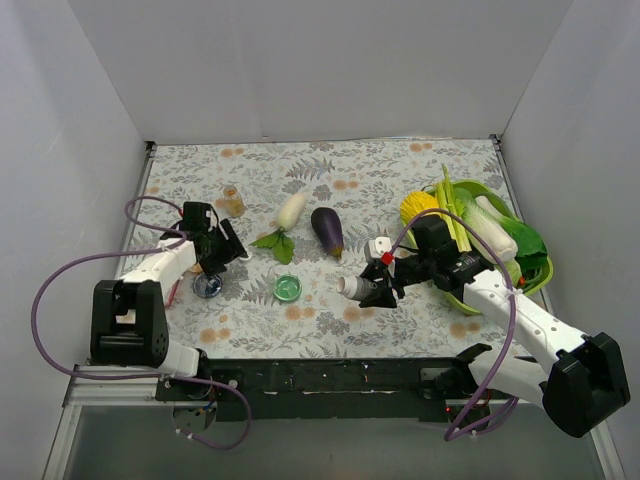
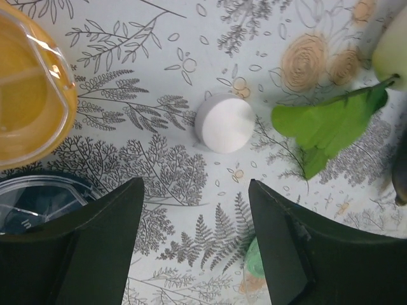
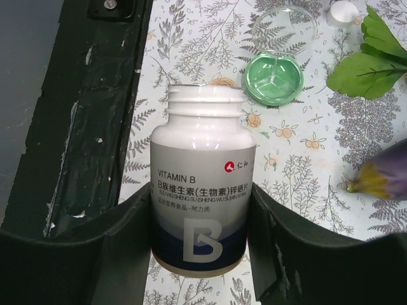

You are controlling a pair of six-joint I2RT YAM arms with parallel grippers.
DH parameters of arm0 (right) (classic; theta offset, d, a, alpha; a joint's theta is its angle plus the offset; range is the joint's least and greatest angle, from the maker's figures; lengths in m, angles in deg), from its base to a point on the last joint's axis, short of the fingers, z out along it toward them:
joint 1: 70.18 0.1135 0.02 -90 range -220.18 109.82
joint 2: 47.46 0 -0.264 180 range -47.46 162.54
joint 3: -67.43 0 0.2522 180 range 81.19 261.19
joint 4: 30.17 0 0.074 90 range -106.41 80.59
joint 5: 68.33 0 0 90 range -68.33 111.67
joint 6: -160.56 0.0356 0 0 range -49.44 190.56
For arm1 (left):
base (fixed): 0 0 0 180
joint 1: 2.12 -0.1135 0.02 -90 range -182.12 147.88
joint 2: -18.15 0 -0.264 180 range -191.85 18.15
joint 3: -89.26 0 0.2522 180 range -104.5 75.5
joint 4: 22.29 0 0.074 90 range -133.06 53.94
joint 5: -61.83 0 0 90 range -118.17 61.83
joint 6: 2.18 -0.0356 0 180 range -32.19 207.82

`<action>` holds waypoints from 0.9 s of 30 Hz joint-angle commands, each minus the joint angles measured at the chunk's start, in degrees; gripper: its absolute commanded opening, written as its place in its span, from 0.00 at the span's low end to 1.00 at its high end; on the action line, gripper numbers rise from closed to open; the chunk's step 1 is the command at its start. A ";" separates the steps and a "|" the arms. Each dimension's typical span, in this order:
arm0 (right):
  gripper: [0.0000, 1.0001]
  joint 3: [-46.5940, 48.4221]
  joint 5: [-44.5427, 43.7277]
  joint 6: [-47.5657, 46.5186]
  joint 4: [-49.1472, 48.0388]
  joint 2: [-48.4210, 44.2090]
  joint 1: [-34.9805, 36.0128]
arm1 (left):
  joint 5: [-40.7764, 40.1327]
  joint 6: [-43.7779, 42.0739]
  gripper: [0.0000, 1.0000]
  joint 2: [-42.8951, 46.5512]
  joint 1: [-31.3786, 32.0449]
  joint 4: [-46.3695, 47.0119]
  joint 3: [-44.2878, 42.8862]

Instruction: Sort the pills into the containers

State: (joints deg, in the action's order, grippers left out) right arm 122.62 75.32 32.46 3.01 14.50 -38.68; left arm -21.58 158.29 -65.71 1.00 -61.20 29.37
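Note:
My right gripper (image 1: 378, 287) is shut on a white Vitamin B bottle (image 1: 355, 288). The bottle lies on its side, uncapped, above the table. In the right wrist view the gripper (image 3: 202, 219) clamps the bottle (image 3: 202, 184), and its open mouth points at the green dish (image 3: 275, 77). The green dish (image 1: 288, 288) sits at centre front, the blue dish (image 1: 208, 286) at front left and the orange dish (image 1: 233, 200) behind it. My left gripper (image 1: 218, 250) is open and empty over the cloth. Its wrist view (image 2: 196, 241) shows the orange dish (image 2: 25, 95), the blue dish (image 2: 38, 197) and a white cap (image 2: 224, 122). No loose pills show.
A white radish (image 1: 291, 210) with a green leaf (image 1: 278, 243) and a purple eggplant (image 1: 327, 231) lie mid-table. A lime-green tray (image 1: 480, 190) holding vegetables and corn (image 1: 418, 207) stands at right. A black rail (image 1: 330, 378) runs along the front edge.

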 commanded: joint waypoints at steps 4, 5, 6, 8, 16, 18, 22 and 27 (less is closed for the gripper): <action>0.01 -0.03 4.88 -0.74 -1.84 -0.17 -0.31 | 14.30 -7.89 0.79 17.47 -0.13 0.09 -1.86; 0.01 0.14 5.58 -0.57 -1.93 0.01 -0.39 | 21.55 -8.51 0.79 19.50 -0.13 1.58 -1.34; 0.01 0.14 5.85 -0.22 -2.10 0.10 -0.39 | 25.80 -8.69 0.79 23.35 -0.13 2.72 -0.81; 0.01 0.23 6.64 0.57 -2.98 0.36 -0.66 | 39.29 -5.73 0.79 26.18 0.13 7.10 0.95; 0.01 1.45 15.25 11.46 -11.06 1.33 -4.25 | 45.18 6.68 0.80 39.01 9.01 21.80 8.94; 0.01 4.26 17.28 13.67 -10.12 2.29 -4.79 | 43.69 7.92 0.80 40.34 10.07 23.21 10.53; 0.01 23.36 15.01 13.94 -3.96 6.41 -7.15 | 41.76 8.18 0.80 42.72 10.16 23.30 10.62; 0.01 34.77 4.90 39.41 -24.71 7.83 -15.23 | 38.94 7.83 0.80 45.09 10.16 22.86 8.78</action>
State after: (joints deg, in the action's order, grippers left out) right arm 149.98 85.92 50.25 -3.16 23.87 -47.77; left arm 19.82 165.77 -22.89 10.98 -39.87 40.23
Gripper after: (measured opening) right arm 0.593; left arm 0.798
